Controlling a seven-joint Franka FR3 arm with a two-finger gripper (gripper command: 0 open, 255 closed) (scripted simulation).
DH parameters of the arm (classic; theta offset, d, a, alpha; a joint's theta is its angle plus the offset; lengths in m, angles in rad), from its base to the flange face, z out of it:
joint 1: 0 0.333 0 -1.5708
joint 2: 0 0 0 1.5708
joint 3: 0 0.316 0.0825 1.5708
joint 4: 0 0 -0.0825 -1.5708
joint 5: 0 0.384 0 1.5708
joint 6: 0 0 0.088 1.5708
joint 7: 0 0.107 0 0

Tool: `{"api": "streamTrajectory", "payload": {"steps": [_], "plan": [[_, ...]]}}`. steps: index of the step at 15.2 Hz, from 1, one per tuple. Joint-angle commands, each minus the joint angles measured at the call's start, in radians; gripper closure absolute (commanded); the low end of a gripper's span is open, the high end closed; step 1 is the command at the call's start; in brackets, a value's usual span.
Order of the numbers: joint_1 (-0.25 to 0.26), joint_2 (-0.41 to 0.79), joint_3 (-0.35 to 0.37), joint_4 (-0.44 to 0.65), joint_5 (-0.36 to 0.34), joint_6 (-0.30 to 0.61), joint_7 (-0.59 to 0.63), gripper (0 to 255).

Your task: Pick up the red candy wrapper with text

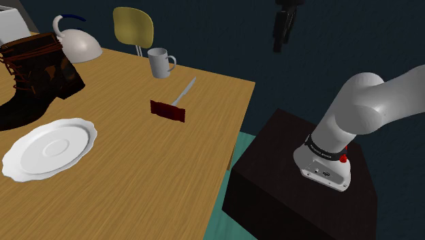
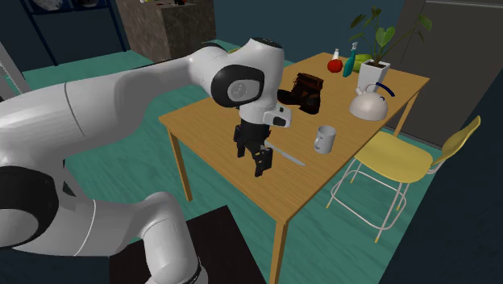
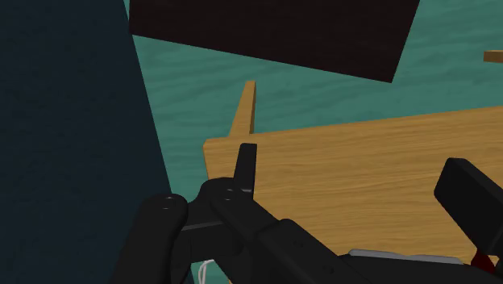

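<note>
Pincer (image 3: 351,161) fingers apart over wooden table (image 3: 403,145); teal floor (image 3: 322,89) beyond.

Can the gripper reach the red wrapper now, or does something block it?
Probably yes: the open gripper hangs high, nothing lies over the red wrapper, and only a knife lies close beside it.

A wooden worktop (image 2: 282,190) on slim legs lies below the tool (image 2: 251,161), standing on a teal floor (image 3: 201,89). Well apart from the tool, at the worktop's far side, a yellow chair (image 2: 403,157) stands on pale thin legs. Dark blue walls (image 1: 320,61) rise behind the tool.
</note>
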Motion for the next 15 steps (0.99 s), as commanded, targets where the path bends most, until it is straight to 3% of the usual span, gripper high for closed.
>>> {"api": "streamTrajectory", "payload": {"steps": [1, 15], "plan": [[0.0, 0.0, 0.0, 0.0, 0.0, 0.0, 0.0, 0], [0.082, 0.368, 0.16, 0.074, 0.155, 0.342, 0.084, 0]]}}
